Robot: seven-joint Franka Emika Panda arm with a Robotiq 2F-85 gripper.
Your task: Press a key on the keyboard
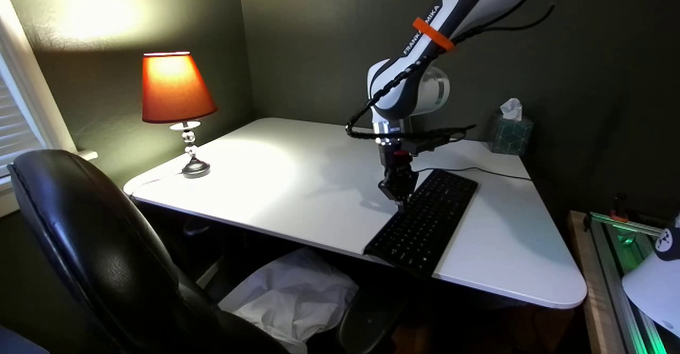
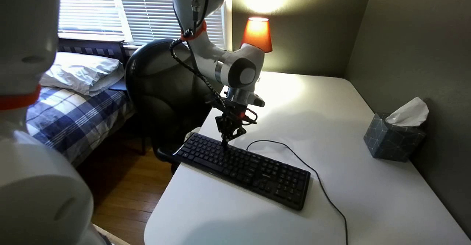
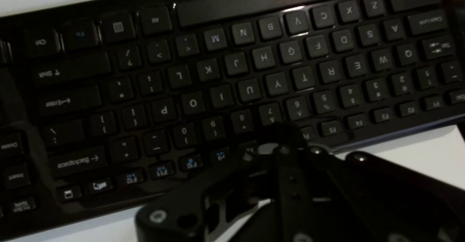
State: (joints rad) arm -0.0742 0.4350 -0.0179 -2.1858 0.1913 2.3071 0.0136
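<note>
While the keyboard [image 2: 241, 169] lies on the bench [image 2: 320, 110], the hand [image 2: 224, 142] points downward.
It stands narrow, near the 7 key [image 3: 270, 113].

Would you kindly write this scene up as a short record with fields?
gripper: shut, angled down at the keyboard, close by the 7 key
key press: cannot be told
keyboard: black, on the white desk, thin cable trailing from its far side in an exterior view
table lamp: lit, orange-red shade
tissue box: tissue sticking out of the top
office chair: black, beside the desk
</note>
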